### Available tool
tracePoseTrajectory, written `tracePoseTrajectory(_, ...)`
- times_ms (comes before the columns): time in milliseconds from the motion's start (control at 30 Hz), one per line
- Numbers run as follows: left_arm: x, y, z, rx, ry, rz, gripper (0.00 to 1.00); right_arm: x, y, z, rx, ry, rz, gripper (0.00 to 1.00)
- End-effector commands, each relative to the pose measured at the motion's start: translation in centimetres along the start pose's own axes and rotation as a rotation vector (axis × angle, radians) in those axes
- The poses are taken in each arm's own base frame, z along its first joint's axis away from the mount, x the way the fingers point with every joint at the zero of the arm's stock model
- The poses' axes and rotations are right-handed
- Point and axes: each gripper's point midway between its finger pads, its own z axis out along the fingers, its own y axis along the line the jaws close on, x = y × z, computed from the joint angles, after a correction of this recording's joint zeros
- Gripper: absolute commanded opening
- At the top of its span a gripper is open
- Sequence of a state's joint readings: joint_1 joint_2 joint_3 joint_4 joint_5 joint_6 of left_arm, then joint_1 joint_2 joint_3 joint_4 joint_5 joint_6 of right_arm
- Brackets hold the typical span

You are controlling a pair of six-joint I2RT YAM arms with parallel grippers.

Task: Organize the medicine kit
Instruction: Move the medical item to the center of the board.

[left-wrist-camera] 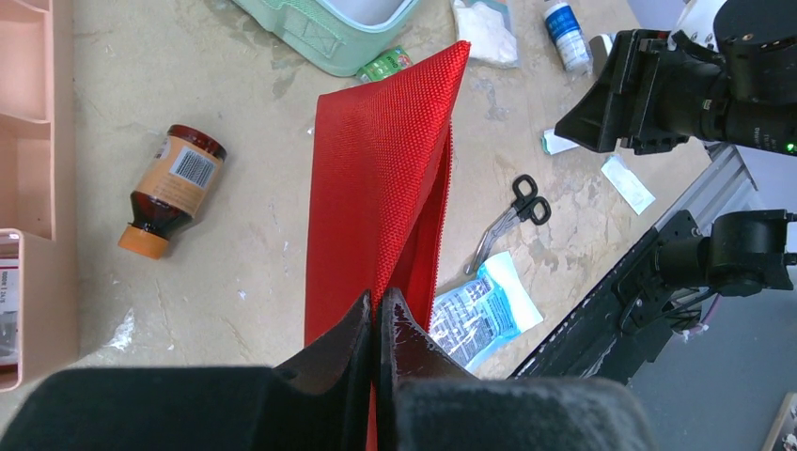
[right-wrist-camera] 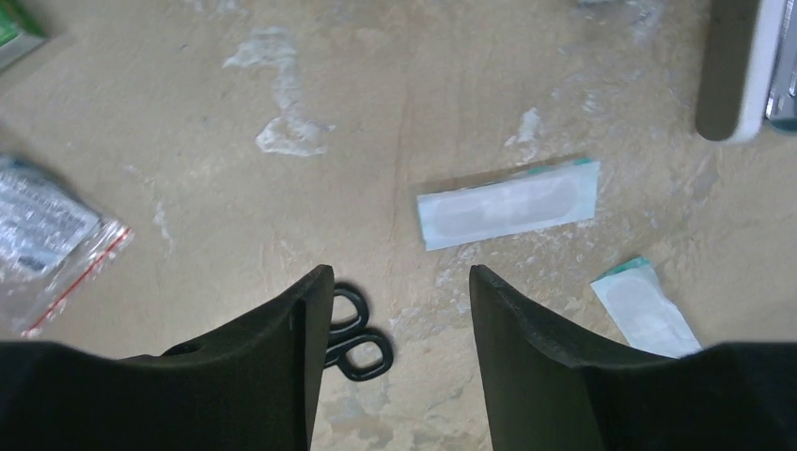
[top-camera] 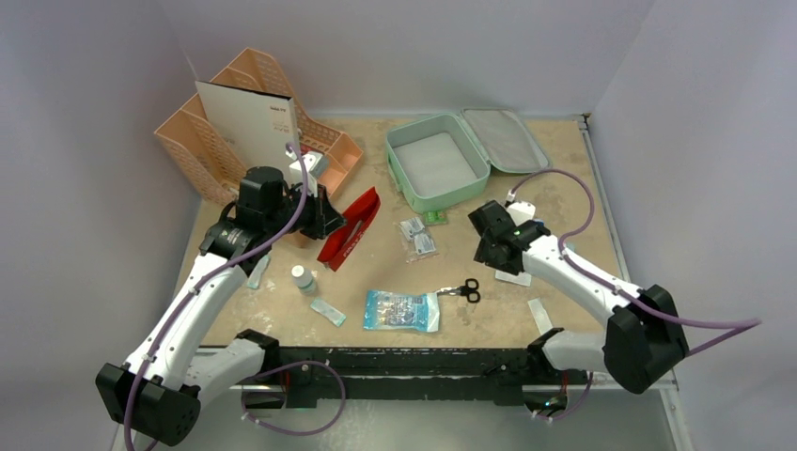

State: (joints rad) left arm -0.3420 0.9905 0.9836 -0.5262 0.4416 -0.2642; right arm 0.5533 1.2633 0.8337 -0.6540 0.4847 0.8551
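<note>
While the left gripper stood clamped shut on 1 edge of the red pouch, the pouch ran out ahead of its fingers, folded and raised at the gripped end. Probably held so for carrying, or to let the mouth gape; could not tell which.

Right gripper hung over the table with jaws apart and nothing between them. Scissors lay just under its left finger, and a wrapped plaster lay ahead and to its right. Judged it was lined up for a small, flat pick.

Medicine kit sat open with its lid laid back. It was ahead of the left gripper, just past the pouch's far tip, and near the right gripper but outside that gripper's own view.

- Left wrist view alone gave the brown bottle, on its side left of the pouch. Overhead, the arm mostly hid it.
- Overhead view alone gave the kit's bare inside; the left wrist view also showed the organizer beside the left gripper.
- Right wrist view showed the plasters lying flat, hard to pinch.
</note>
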Motion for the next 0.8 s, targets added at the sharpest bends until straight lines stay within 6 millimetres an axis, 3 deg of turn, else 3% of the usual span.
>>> tracePoseTrajectory(0, -1.7, -0.8, -0.8, 0.018, -0.053, 0.055, 0.00, -0.1, -2.8, 0.9, 0.130, -0.032, 0.162, 0.59)
tracePoseTrajectory(233, -1.6, -0.9, -0.7, 0.025, -0.048, 0.051, 0.00, 0.3, -4.7, 2.3, 0.195, 0.019, 0.298, 0.56)
tracePoseTrajectory(767, -1.5, -0.8, -0.5, 0.026, -0.042, 0.048, 0.00, 2.2, -3.5, 5.3, 0.130, 0.112, 0.346, 0.56)
